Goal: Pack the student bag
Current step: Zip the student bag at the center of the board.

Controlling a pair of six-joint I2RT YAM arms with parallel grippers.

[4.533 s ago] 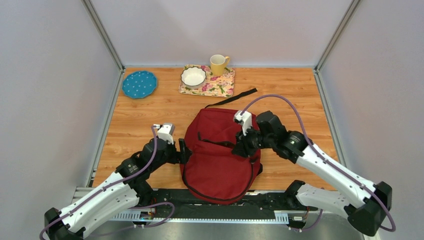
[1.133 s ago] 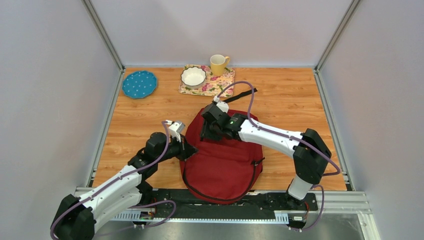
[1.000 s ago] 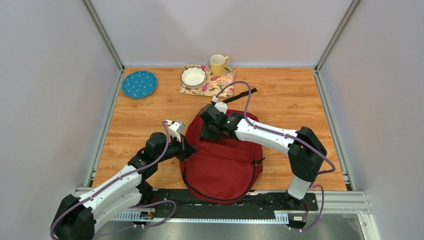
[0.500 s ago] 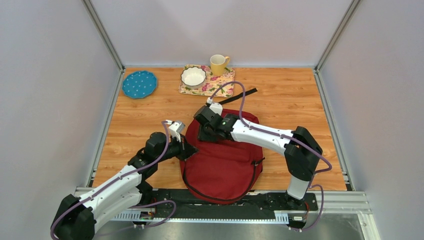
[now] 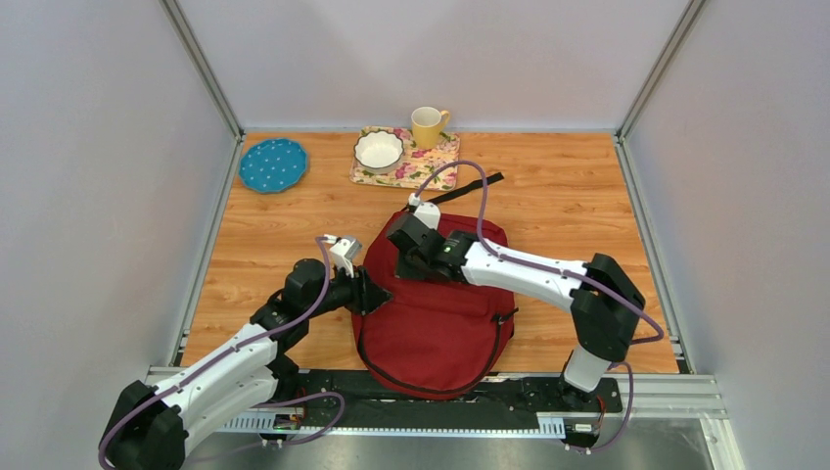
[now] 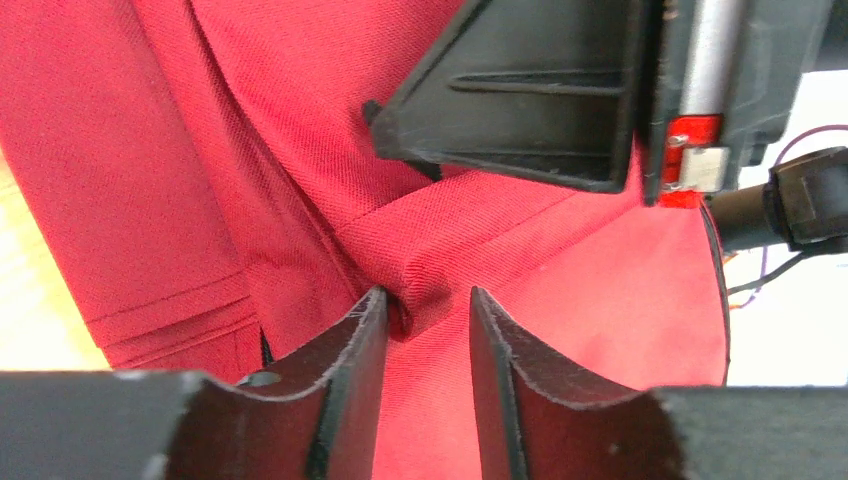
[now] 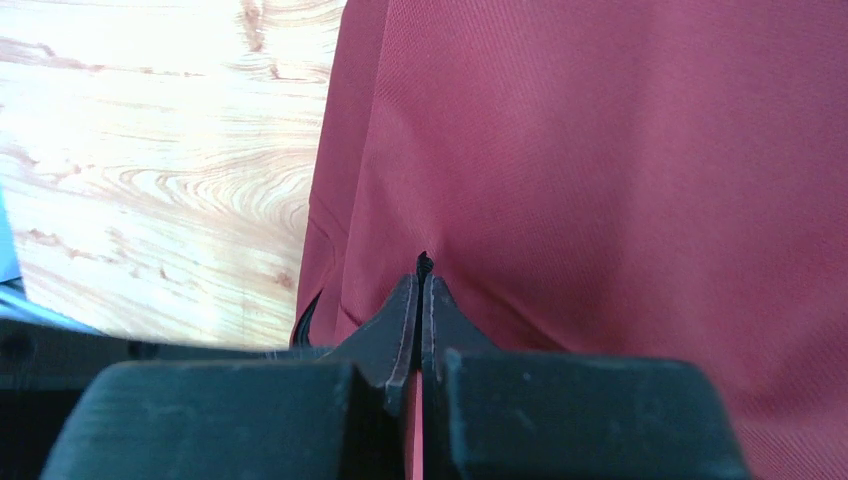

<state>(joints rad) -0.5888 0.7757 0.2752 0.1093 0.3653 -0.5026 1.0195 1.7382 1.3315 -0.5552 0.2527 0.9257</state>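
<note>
**Both grippers on the bag**

Top view: the bag (image 5: 440, 323) lies flat on the table (image 5: 587, 196) at its near edge. The left gripper (image 5: 370, 294) is at its left side and the right gripper (image 5: 403, 266) is on its upper left.

Left wrist: the left gripper (image 6: 425, 300) stands partly open, with a fold of bag (image 6: 600, 300) fabric between its fingers.

Right wrist: the right gripper (image 7: 421, 285) is fully closed, tips against the bag (image 7: 620, 150). Whether it pinches anything cannot be told.

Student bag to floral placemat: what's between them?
A black strap on the bare table, running from the student bag toward the floral placemat; a purple cable arches above. Top external view shows it.
</note>
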